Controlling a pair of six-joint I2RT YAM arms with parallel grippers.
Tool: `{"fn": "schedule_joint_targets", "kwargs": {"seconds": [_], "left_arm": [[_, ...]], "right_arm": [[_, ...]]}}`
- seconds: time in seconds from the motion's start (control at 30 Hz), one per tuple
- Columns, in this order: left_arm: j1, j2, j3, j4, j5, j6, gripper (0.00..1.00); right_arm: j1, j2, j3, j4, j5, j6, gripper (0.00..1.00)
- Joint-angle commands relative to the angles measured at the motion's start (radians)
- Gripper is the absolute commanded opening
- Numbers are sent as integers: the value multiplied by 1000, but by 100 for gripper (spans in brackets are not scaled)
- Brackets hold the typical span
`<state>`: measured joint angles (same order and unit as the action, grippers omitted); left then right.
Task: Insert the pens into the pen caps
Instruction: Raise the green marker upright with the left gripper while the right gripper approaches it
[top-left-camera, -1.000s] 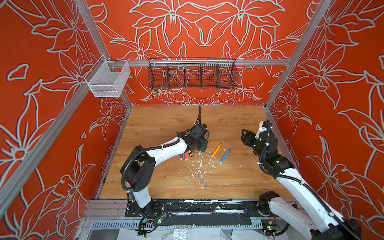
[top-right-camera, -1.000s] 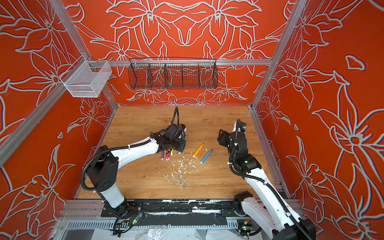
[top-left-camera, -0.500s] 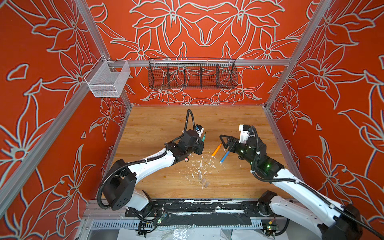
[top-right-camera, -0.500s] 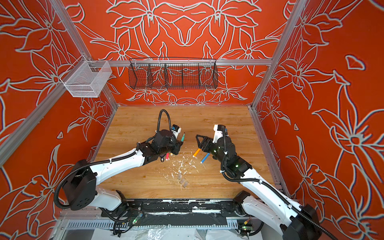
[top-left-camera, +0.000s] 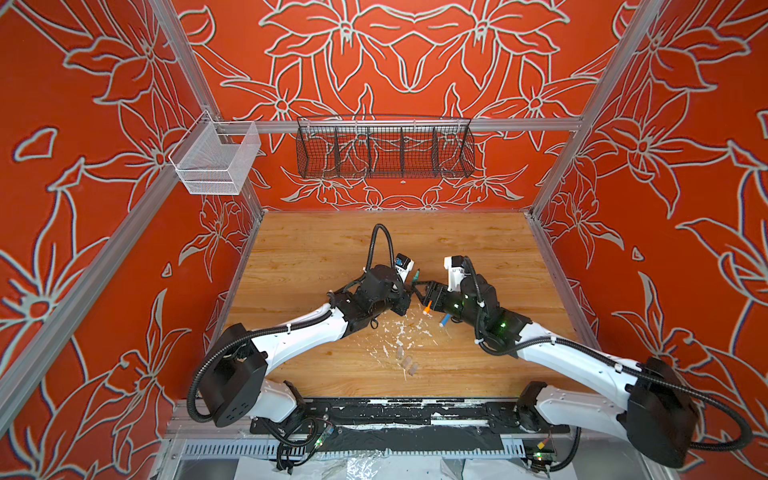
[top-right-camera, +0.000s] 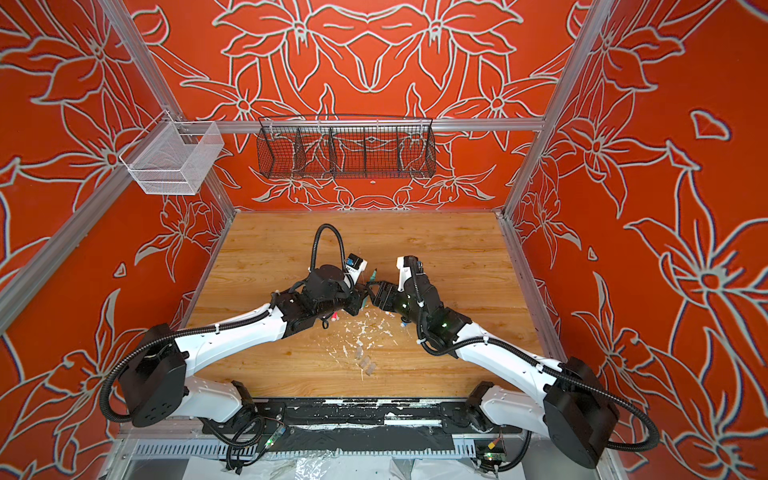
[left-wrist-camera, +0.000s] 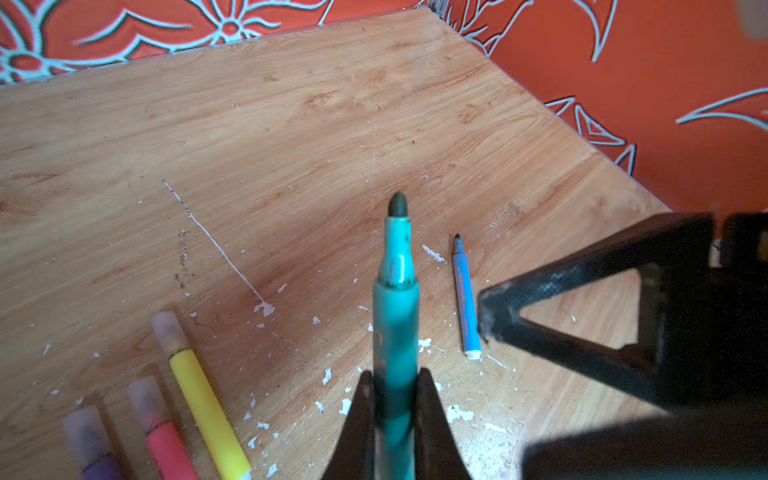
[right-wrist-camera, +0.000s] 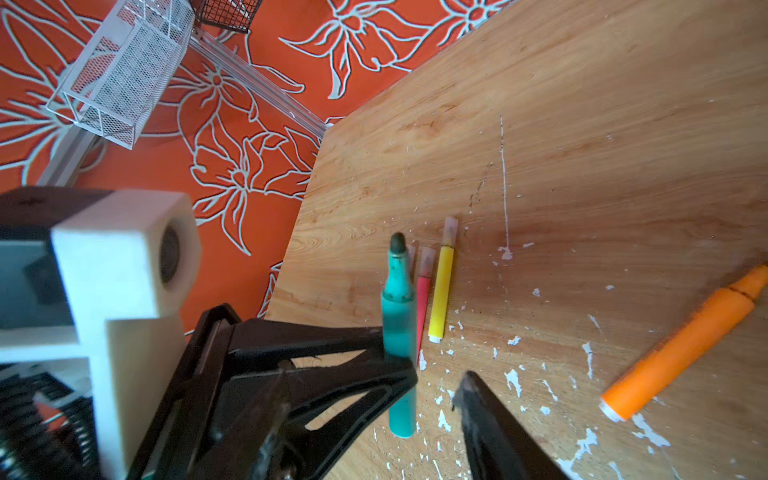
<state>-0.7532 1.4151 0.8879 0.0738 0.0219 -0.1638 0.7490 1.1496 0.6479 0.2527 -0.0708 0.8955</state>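
My left gripper (left-wrist-camera: 395, 382) and right gripper (top-left-camera: 419, 294) sit close together above the middle of the table (top-left-camera: 374, 249). The held pen (left-wrist-camera: 395, 316) sticks out between my left fingers, tip toward the back wall. Three capped pens (left-wrist-camera: 162, 440) lie side by side on the table below it, to its left. Two uncapped pens (top-left-camera: 444, 320) lie under my right gripper. Three loose caps (top-left-camera: 407, 361) sit in a short row nearer the front edge. Behind, a wire basket (top-left-camera: 384, 151) hangs on the back rail, with a mesh basket (top-left-camera: 216, 162) at the left corner.

Both top views overlook the table (top-left-camera: 316, 257); wrist cameras close.
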Motion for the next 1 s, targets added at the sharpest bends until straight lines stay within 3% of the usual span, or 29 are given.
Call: {"fn": "schedule_joint_targets", "kwargs": {"seconds": [0.0,0.1,0.5,0.87,0.97], "left_arm": [[-8,-31,-10,51,43,28,0],[-15,-39,-22,67,69,43,0],[-32,-103,-95,151,110,79,0],[-37,-129,-122,176,122,90,1],[-37,-130,-124,179,116,90,16]], "right_arm": [[12,14,36,46,-8,16,67],[15,20,38,55,-7,15,66],[14,4,27,49,66,-3,49],[15,6,27,46,70,-6,6],[15,3,26,52,45,4,2]]}}
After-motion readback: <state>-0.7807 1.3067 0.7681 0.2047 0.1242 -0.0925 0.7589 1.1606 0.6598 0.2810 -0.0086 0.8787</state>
